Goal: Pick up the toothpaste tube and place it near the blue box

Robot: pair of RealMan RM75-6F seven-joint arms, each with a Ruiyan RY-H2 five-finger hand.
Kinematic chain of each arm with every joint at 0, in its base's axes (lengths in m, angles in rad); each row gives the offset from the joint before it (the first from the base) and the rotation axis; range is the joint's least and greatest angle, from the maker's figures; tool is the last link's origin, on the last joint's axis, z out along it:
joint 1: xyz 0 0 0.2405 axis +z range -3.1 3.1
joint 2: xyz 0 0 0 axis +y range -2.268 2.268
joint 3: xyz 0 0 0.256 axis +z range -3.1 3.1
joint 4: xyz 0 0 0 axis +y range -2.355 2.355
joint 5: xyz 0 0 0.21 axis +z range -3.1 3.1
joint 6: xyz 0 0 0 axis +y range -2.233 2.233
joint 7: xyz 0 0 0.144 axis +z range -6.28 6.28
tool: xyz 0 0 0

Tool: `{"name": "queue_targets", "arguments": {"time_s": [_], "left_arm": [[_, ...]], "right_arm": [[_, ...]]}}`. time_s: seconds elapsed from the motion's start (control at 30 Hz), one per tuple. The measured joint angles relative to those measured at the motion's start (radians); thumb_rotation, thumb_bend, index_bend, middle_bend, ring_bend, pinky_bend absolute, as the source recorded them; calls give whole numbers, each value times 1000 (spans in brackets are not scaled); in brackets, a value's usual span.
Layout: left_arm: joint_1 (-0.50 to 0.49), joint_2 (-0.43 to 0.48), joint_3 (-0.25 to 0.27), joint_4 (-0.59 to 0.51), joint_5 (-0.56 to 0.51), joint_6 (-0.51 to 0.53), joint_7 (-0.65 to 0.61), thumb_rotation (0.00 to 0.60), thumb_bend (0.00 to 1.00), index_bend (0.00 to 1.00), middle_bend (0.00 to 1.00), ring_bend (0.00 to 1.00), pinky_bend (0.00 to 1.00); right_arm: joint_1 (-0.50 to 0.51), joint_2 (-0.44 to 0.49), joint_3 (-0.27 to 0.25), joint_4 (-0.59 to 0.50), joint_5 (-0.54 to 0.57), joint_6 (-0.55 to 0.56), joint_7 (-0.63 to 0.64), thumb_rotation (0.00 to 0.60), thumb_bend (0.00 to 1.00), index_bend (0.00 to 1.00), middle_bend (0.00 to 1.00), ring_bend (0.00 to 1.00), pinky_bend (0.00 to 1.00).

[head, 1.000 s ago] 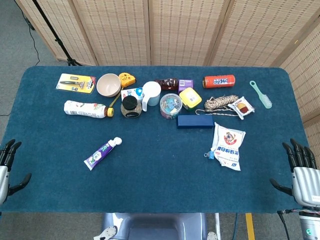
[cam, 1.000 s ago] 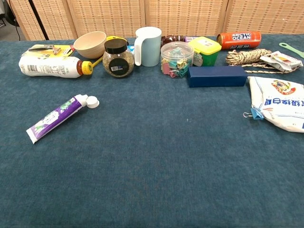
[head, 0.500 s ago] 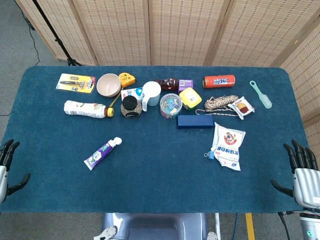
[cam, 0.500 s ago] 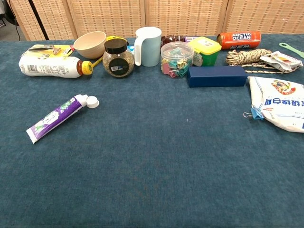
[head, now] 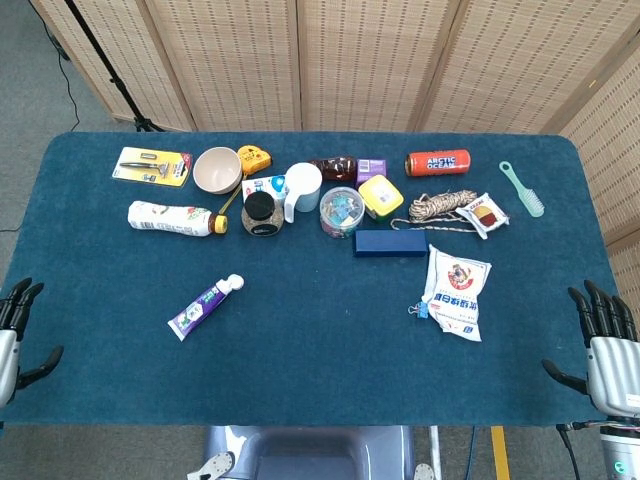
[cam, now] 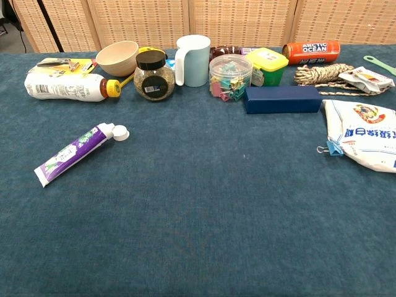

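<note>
Your left hand (head: pixel 14 335) sits at the near left corner of the table (head: pixel 320 390), fingers spread and holding nothing; your right hand (head: pixel 606 345) waits at the near right corner in the same way, splayed and empty. Neither shows in the chest view. From your left hand, the toothpaste tube (head: pixel 205 306) is the closest object, lying flat and diagonal on the bare cloth, white cap (cam: pixel 119 132) pointing far-right, crimped tail toward you. It is well apart from everything else, so the pick itself has room. The blue box (head: pixel 390 243) lies well to the right of it, just in front of the far row. That is where trouble could start: the clear tub of binder clips (cam: pixel 230 77) is just behind the box's left end, and the white sugar bag (head: pixel 457 291) with its clip lies just to its near right. If you come in low or wide, your fingers may knock these things. The tube is also flat and slick-looking; a shallow pinch on the cloth could let it slide or spin away. The open patch in front of the box looks safest.
</note>
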Motion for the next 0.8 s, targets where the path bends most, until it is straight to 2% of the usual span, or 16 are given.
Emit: {"name": "queue_targets", "arguments": {"time_s": [0.23, 0.33, 0.6, 0.8], "left_arm": [[-20, 4, -3, 2, -12, -39, 10, 600, 242, 115, 89, 197, 161], [-39, 10, -3, -3, -18, -79, 15, 600, 243, 149, 114, 217, 176], [-149, 28, -18, -10, -72, -277, 22, 600, 243, 172, 138, 236, 200], [-260, -5, -53, 21, -189, -443, 15, 600, 242, 180, 141, 240, 216]], "right_arm": [[-1, 2, 1, 3, 4, -2, 3, 600, 0, 48, 0, 0, 0], [-2, 4, 1, 2, 4, 0, 3, 600, 0, 48, 0, 0, 0], [-14, 13, -3, -10, 1, 14, -4, 600, 0, 48, 0, 0, 0], [-17, 15, -5, -20, -4, 17, -8, 600, 0, 48, 0, 0, 0]]}}
